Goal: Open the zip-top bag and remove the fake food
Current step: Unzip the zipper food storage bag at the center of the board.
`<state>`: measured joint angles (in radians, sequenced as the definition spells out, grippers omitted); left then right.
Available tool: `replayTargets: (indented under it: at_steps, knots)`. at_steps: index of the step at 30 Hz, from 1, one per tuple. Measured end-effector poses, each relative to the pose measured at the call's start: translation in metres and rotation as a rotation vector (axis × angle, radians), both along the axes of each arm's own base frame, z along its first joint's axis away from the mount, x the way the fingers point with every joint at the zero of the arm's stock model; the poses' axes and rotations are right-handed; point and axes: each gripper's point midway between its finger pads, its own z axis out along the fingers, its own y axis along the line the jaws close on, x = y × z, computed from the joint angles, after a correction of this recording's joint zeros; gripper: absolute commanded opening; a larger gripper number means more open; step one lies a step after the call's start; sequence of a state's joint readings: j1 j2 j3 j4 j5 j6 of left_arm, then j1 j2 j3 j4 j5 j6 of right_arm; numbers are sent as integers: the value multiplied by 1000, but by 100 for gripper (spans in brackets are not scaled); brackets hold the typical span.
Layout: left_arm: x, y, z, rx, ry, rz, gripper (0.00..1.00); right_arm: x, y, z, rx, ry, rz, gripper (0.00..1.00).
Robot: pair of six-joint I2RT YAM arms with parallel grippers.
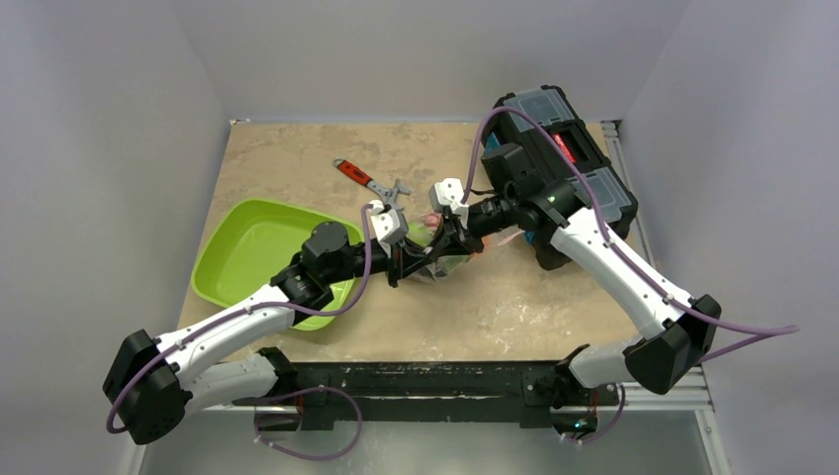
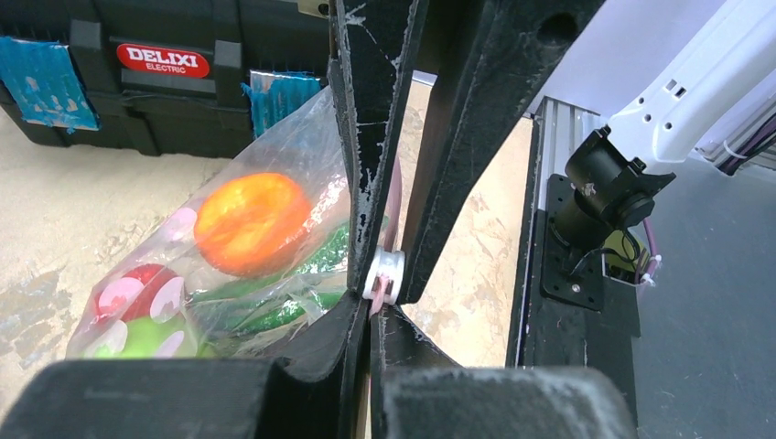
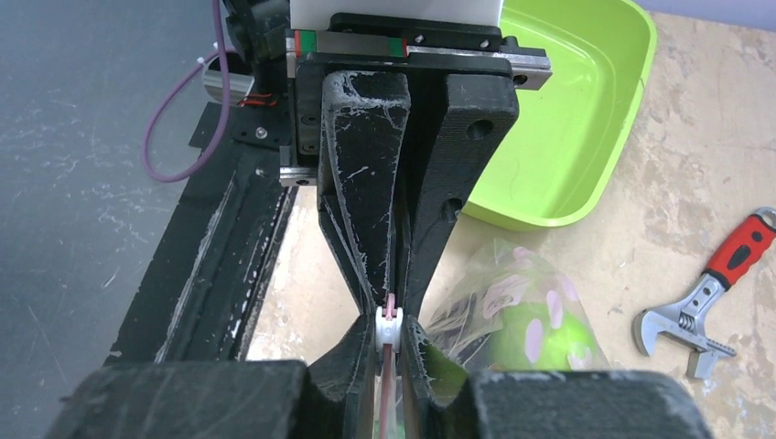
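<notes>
The zip-top bag [image 1: 442, 259] hangs just above the table's middle, held between both grippers. My left gripper [image 2: 373, 315] is shut on the pink zip strip [image 3: 391, 304]. My right gripper [image 3: 389, 337] comes from the opposite side, its fingers pressed on either side of the white zip slider [image 2: 384, 276]. Through the clear plastic shows the fake food: an orange round fruit [image 2: 252, 224], slim green pods [image 2: 274, 309], a red piece [image 2: 137, 285] and a round green piece [image 3: 540, 337]. The bag's mouth is hidden behind the fingers.
A green tray [image 1: 247, 247] lies at the left with the left arm's wrist over its near corner. A red-handled wrench [image 1: 371, 181] lies behind the grippers. A black toolbox [image 1: 564, 168] stands at the back right, close behind the right arm.
</notes>
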<state>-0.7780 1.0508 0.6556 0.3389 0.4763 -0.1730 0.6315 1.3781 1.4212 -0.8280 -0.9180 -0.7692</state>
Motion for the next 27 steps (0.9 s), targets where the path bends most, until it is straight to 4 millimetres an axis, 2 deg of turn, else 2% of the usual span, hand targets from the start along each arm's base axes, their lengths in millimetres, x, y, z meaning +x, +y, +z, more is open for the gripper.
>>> replayTargets:
  at_steps: [2,14,21,27]
  knots:
    - [0,0,0,1,1,0,0,1,-1,0,0,5,-5,0]
    - [-5,5,6,-12,-23,-2,0,-2,-10,3,24,-4,-33,0]
    - [-5,8,9,-16,-32,11,0,3,-15,3,27,-7,-69,0]
    - [-6,13,4,-17,-32,32,0,4,-20,-4,24,2,-98,0]
